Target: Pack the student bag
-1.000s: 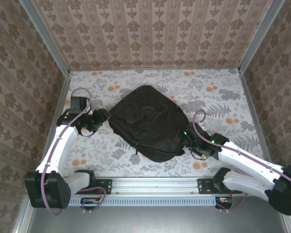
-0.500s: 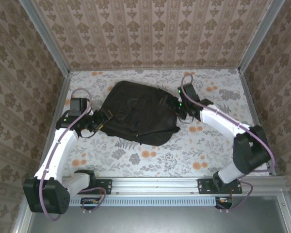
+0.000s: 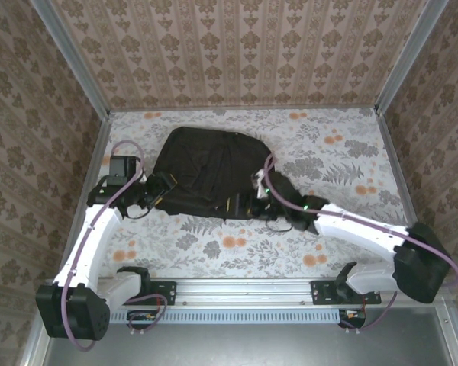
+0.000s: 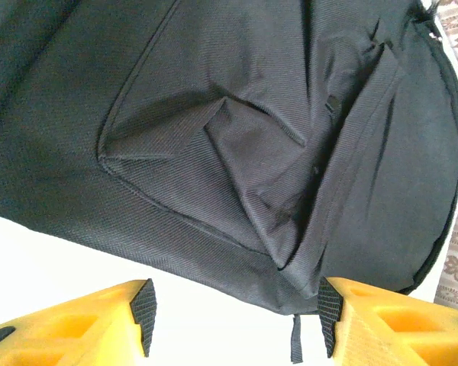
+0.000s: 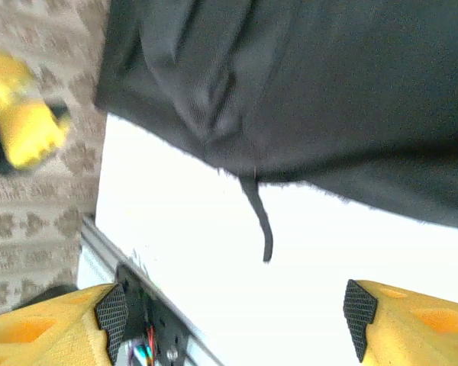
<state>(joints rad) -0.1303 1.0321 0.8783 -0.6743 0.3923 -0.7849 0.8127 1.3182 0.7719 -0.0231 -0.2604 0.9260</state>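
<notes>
The student bag (image 3: 210,171) is a large black fabric backpack lying flat on the floral table, a little left of centre. My left gripper (image 3: 162,191) is at its left edge. In the left wrist view the bag (image 4: 237,130) lies beyond the left gripper (image 4: 237,320), whose jaws stand apart; a short strap (image 4: 295,343) dangles near the right pad (image 4: 330,313). My right gripper (image 3: 238,204) is at the bag's near edge. In the right wrist view it (image 5: 237,313) is open above the bag's near edge, and a thin strap (image 5: 259,221) hangs above the gap.
A metal rail (image 3: 244,293) with both arm bases runs along the near edge. Patterned walls close in the left, back and right sides. Bare floral tabletop (image 3: 343,152) lies right of the bag. A blurred yellow finger of the left gripper (image 5: 19,114) appears in the right wrist view.
The bag has slid back and left. My right arm went from its near right corner to its far right side, then to its near edge, jaws narrowing. The left gripper stayed put.
</notes>
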